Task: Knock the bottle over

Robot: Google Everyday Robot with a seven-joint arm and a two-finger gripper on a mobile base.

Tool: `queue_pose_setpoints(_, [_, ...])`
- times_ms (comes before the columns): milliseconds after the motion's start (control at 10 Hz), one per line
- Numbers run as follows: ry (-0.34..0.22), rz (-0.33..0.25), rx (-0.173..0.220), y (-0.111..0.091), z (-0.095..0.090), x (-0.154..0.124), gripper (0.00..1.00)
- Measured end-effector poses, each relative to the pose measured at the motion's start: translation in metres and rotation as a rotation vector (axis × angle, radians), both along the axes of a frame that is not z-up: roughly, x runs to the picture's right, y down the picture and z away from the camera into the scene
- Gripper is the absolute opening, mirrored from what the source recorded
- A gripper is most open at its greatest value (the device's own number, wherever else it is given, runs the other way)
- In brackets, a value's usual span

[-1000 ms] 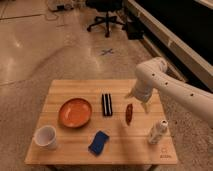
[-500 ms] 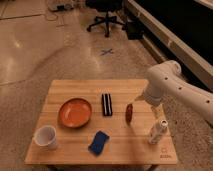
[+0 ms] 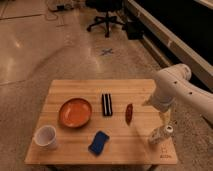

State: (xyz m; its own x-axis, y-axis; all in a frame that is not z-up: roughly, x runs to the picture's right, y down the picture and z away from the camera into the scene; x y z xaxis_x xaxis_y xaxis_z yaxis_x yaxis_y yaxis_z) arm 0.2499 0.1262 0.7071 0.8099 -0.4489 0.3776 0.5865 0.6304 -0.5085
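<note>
The bottle (image 3: 160, 135) is small and whitish with a white cap. It stands near the front right corner of the wooden table (image 3: 75, 90) and looks tilted, with its cap leaning right. My gripper (image 3: 163, 118) hangs under the white arm (image 3: 171, 89), just above and behind the bottle, close to its cap. The arm reaches in from the right.
On the table are an orange bowl (image 3: 76, 112), a black rectangular object (image 3: 107, 104), a reddish-brown oblong item (image 3: 129, 113), a blue sponge (image 3: 99, 142) and a white cup (image 3: 46, 136) at the front left. An office chair (image 3: 106, 15) stands on the floor behind.
The arm has swung right and forward, from above the reddish-brown item to just over the bottle. The bottle, upright before, now looks tilted.
</note>
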Motion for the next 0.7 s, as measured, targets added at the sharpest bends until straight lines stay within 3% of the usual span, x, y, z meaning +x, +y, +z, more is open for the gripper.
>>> queue_pose_setpoints(400, [0.062, 0.046, -0.039, 0.024, -0.018, 0.029, 0.8])
queue_pose_setpoints(700, [0.064, 0.052, -0.044, 0.027, -0.02, 0.029, 0.8])
